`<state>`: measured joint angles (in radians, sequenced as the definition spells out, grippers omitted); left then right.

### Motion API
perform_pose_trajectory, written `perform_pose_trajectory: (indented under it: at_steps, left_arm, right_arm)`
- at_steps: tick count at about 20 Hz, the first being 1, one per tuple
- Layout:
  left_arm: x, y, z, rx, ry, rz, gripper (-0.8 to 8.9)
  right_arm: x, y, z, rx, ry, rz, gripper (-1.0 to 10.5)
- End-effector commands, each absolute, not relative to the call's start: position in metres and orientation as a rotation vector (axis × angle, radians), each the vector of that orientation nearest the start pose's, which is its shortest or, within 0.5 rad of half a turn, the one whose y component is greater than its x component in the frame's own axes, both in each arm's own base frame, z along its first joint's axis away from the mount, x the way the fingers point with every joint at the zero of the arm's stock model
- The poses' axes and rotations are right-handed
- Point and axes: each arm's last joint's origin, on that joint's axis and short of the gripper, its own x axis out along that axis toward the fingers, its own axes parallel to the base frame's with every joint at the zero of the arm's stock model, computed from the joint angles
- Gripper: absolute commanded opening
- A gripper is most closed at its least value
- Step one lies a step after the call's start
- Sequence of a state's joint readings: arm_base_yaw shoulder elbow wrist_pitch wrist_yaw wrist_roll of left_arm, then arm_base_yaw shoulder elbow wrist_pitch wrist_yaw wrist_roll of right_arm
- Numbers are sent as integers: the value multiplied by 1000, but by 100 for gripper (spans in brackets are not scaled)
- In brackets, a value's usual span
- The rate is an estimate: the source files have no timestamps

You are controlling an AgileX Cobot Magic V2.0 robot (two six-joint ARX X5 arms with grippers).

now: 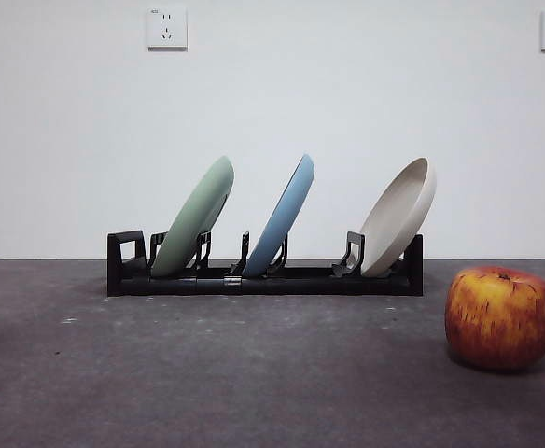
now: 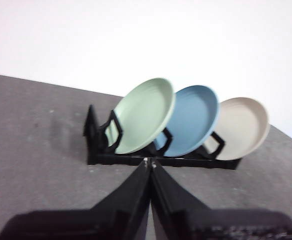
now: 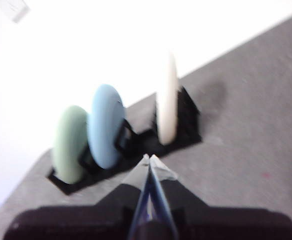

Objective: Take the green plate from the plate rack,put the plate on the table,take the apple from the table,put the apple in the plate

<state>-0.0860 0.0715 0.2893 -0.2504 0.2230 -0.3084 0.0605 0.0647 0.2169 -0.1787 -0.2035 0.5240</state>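
The green plate (image 1: 196,217) leans in the left slot of the black plate rack (image 1: 263,278), which stands at the back of the table (image 1: 235,373). A red and yellow apple (image 1: 499,317) rests on the table at the front right, apart from the rack. In the left wrist view my left gripper (image 2: 150,162) is shut with nothing in it, hanging short of the rack and green plate (image 2: 143,115). My right gripper (image 3: 149,158) is also shut and empty, back from the rack (image 3: 136,150), with the green plate (image 3: 70,142) at the rack's far end. Neither arm shows in the front view.
A light blue plate (image 1: 282,217) stands in the rack's middle slot and a cream-white plate (image 1: 401,217) at its right end. A white wall with two sockets (image 1: 166,28) rises behind the table.
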Motion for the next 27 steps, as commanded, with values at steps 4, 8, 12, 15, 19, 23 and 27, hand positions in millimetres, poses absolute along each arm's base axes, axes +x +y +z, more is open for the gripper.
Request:
perform_pose_trajectory:
  at_steps: [4,8,12,15,19,23,27]
  left_arm:
    - [74,-16,266,-300,138,-406,-7]
    - [75,-19,286,-271,206,-513,-7]
    - [77,-22,299,-231,286,-623,-7]
    - [77,-24,308,-205,345,-704,-7]
    - [76,-26,317,-174,411,-784,-7]
    - [71,-26,323,-143,463,-838,-8]
    - [65,-26,325,-118,511,-851,-8]
  right_arm:
    - [80,13,261,431,135,336,-12]
    - [78,16,292,314,225,412,-12]
    - [77,17,319,207,326,487,-12]
    - [77,19,336,146,408,547,-11]
    - [77,22,350,100,513,662,-11]
    - [74,24,350,84,646,727,-11]
    - [71,24,343,64,754,747,-11]
